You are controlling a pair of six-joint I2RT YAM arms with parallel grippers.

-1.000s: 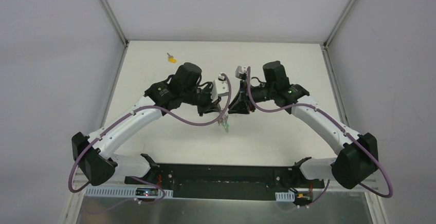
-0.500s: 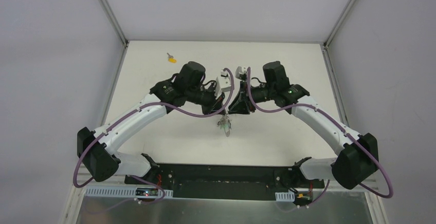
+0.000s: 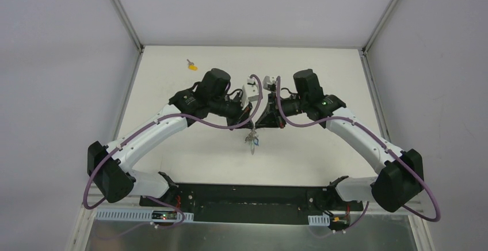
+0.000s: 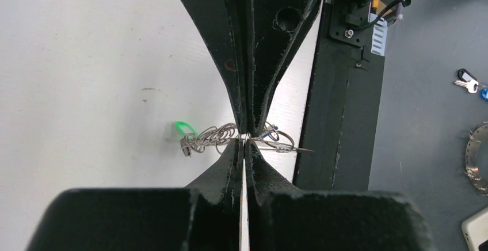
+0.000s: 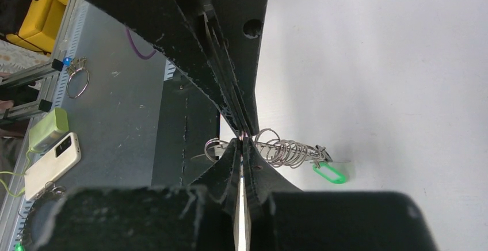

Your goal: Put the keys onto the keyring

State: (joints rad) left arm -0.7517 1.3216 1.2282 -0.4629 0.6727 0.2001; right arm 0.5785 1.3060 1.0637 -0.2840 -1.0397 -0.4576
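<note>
Far back on the left of the table (image 3: 322,67), the yellow key (image 3: 192,65) lies alone. Toward the middle, the left tool (image 4: 242,147) is clenched on the keyring (image 4: 214,139), a bunch of silver wire loops with a green tag (image 5: 329,173). Meeting it tip to tip, the right tool (image 5: 241,143) pinches the same loops.

Top cam overhead; opposed wrist cams share keyring (image 4: 216,137) close-up
</note>
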